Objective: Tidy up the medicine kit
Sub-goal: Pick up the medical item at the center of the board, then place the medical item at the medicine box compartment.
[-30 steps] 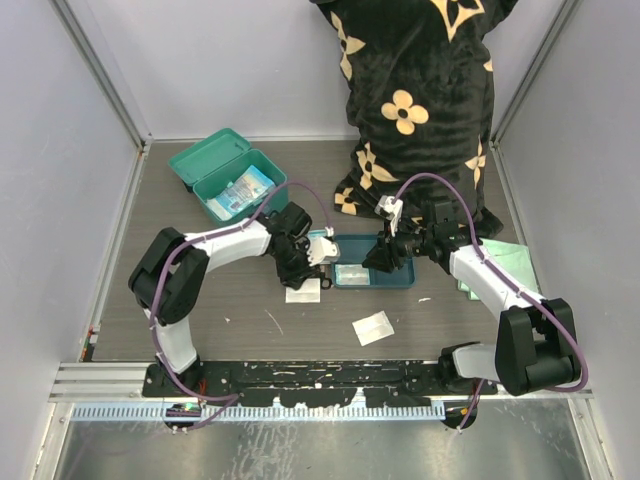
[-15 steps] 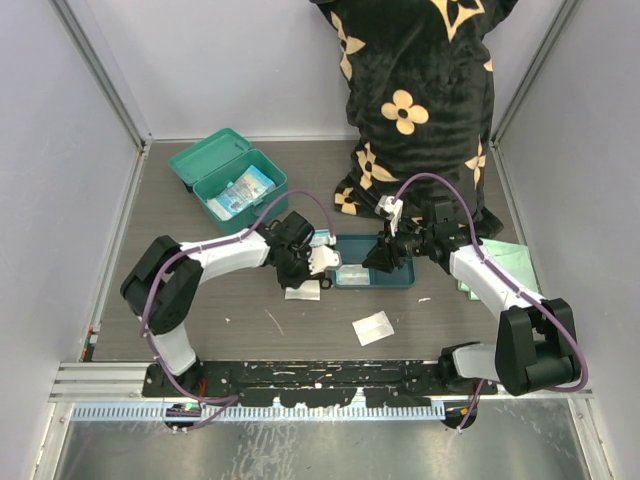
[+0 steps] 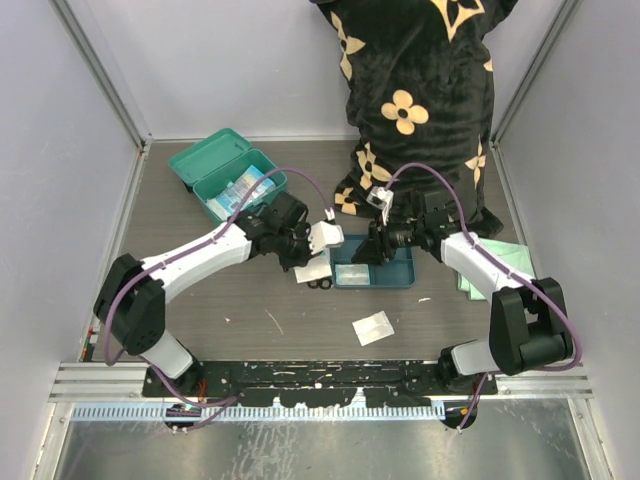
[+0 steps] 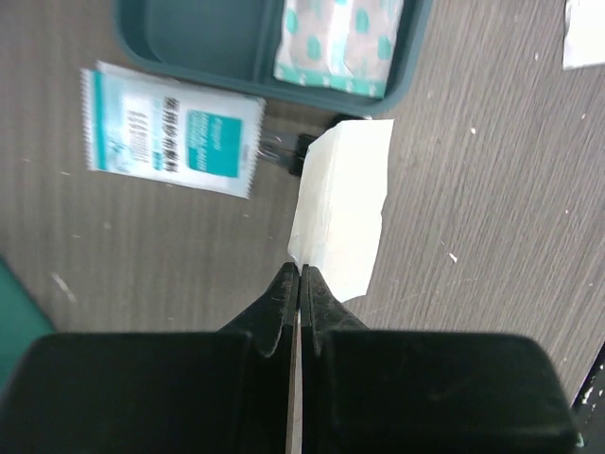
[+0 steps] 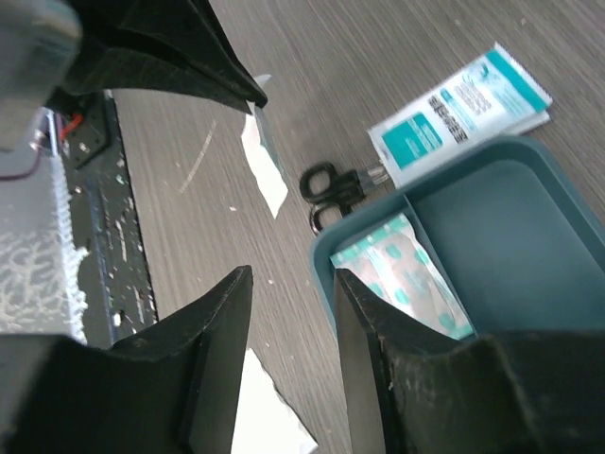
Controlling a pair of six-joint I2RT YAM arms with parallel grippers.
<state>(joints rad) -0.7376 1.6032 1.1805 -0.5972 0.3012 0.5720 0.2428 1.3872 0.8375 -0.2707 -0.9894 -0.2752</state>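
At the far-left corner of the grey wood-grain worktop [image 3: 250, 320]: teal-green rectangular plastic medicine kit [image 3: 212, 158] with rounded corners, hinged lid open, printed packets inside; well apart from both arms' tips.

Near the middle of the worktop: flat dark blue-teal divided plastic tray [image 3: 395, 276]; a clear strip of teal-dotted plasters [image 4: 340, 38] in one compartment.

Just beside the tray's left edge: white sachet with teal print [image 4: 170, 130], flat on the worktop; small black-handled scissors [image 5: 331, 189] next to it, close against the tray wall, touching or not impossible to tell.

Left fingers [image 4: 279, 303] pressed fully together on one edge of a flat white paper packet [image 4: 342, 213]; packet held clear of the worktop, near the scissors.

Right fingers [image 5: 213, 331] parted, nothing between them; poised above the tray's left half.

Toward the near edge: another white paper packet [image 3: 373, 327], flat, alone.

By the right edge: pale green cloth [image 3: 505, 262].

At the far edge, right of centre: black plush fabric with gold flower pattern [image 3: 410, 100].
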